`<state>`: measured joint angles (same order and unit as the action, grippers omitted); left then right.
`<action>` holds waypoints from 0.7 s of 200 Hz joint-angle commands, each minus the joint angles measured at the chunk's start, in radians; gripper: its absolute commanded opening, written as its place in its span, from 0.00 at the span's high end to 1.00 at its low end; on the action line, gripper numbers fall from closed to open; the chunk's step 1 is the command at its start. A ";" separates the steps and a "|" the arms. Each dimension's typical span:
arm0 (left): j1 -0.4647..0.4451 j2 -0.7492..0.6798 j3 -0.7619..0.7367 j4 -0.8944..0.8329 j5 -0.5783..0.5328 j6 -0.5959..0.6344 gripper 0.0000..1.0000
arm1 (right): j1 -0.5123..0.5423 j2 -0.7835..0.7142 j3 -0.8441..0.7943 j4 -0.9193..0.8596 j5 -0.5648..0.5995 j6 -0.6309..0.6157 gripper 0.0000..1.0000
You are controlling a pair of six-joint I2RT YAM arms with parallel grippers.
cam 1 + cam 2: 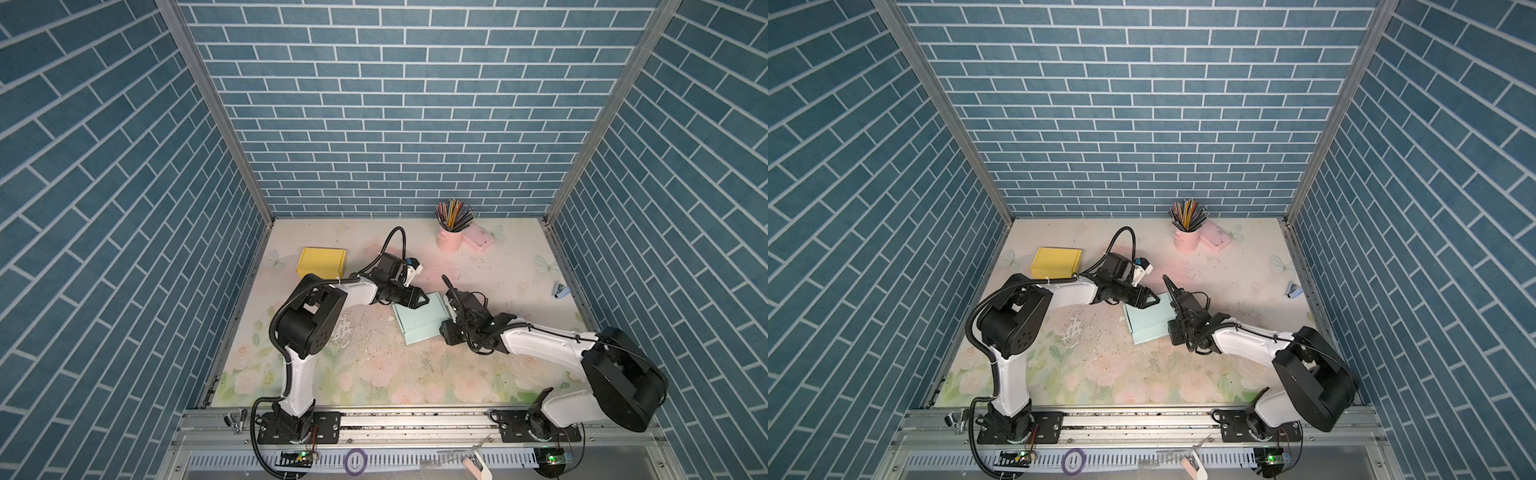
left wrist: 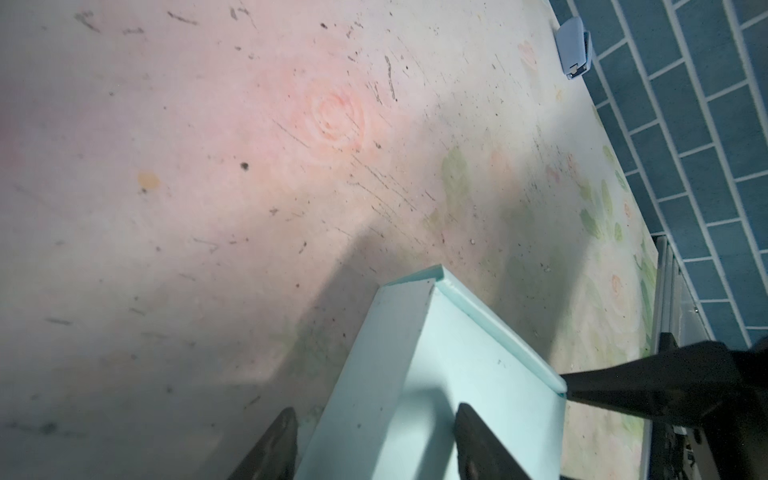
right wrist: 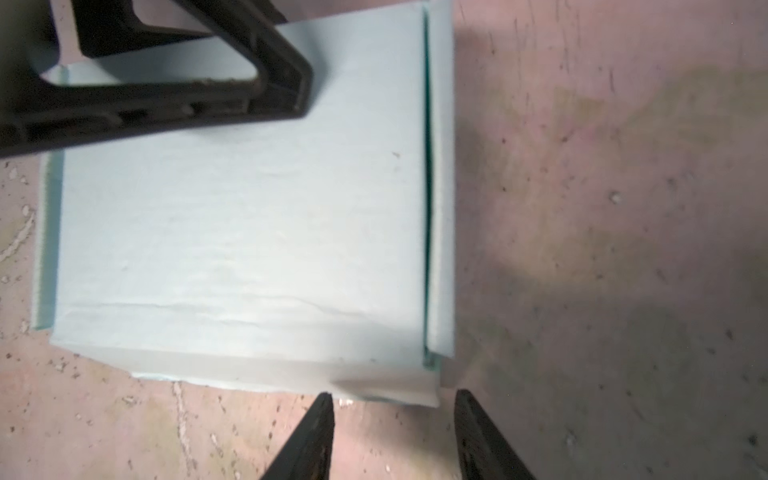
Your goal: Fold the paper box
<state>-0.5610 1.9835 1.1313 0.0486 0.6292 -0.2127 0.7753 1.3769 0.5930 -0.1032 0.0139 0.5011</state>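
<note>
I watch the paper box (image 3: 249, 208)
Left fingers (image 2: 478, 444) spread astride its corner; right fingers (image 3: 316, 436) spread at its edge.

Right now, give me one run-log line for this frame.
box: lid down, gap along one edge | left gripper: open, astride box edge | right gripper: open, tips at box corner, not gripping

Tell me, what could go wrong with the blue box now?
1. The lid's edge shows a dark gap on the pale blue box. If the left gripper over it lifts, the lid may spring open.
2. The right gripper, open at a dented corner, could crumple it by closing.
</note>
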 commanded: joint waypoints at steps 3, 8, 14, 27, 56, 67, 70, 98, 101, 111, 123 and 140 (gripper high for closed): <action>0.001 0.005 -0.058 -0.059 -0.037 -0.002 0.40 | -0.019 -0.076 -0.070 0.029 -0.013 0.096 0.51; 0.001 0.002 -0.061 -0.059 -0.037 -0.004 0.40 | -0.020 -0.098 -0.081 0.022 -0.011 0.105 0.51; 0.001 0.000 -0.065 -0.059 -0.037 -0.007 0.40 | -0.025 -0.128 -0.095 0.018 -0.009 0.116 0.52; 0.001 -0.009 -0.074 -0.058 -0.033 -0.014 0.40 | -0.037 -0.201 -0.123 0.006 -0.006 0.137 0.54; -0.001 -0.028 -0.097 -0.038 -0.018 -0.039 0.40 | -0.047 -0.301 -0.129 -0.023 -0.033 0.134 0.79; -0.003 -0.031 -0.102 -0.030 -0.008 -0.048 0.40 | -0.047 -0.289 -0.116 -0.023 -0.052 0.124 0.86; -0.003 -0.031 -0.104 -0.028 -0.007 -0.050 0.40 | -0.047 -0.283 -0.113 -0.022 -0.058 0.122 0.88; -0.016 -0.043 -0.119 -0.012 -0.007 -0.069 0.40 | -0.045 -0.203 -0.101 0.050 -0.130 0.129 0.96; -0.017 -0.044 -0.123 -0.008 -0.005 -0.072 0.40 | -0.044 -0.193 -0.099 0.061 -0.137 0.131 0.97; -0.019 -0.048 -0.132 0.007 -0.002 -0.084 0.40 | -0.042 -0.163 -0.093 0.086 -0.152 0.135 0.98; -0.022 -0.050 -0.146 0.028 0.006 -0.099 0.40 | -0.040 -0.126 -0.081 0.103 -0.157 0.134 1.00; -0.029 -0.053 -0.160 0.047 0.012 -0.114 0.40 | -0.040 -0.077 -0.067 0.130 -0.161 0.130 1.00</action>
<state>-0.5720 1.9259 1.0149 0.1272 0.6544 -0.3054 0.7311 1.2469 0.4828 -0.0353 -0.1112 0.6067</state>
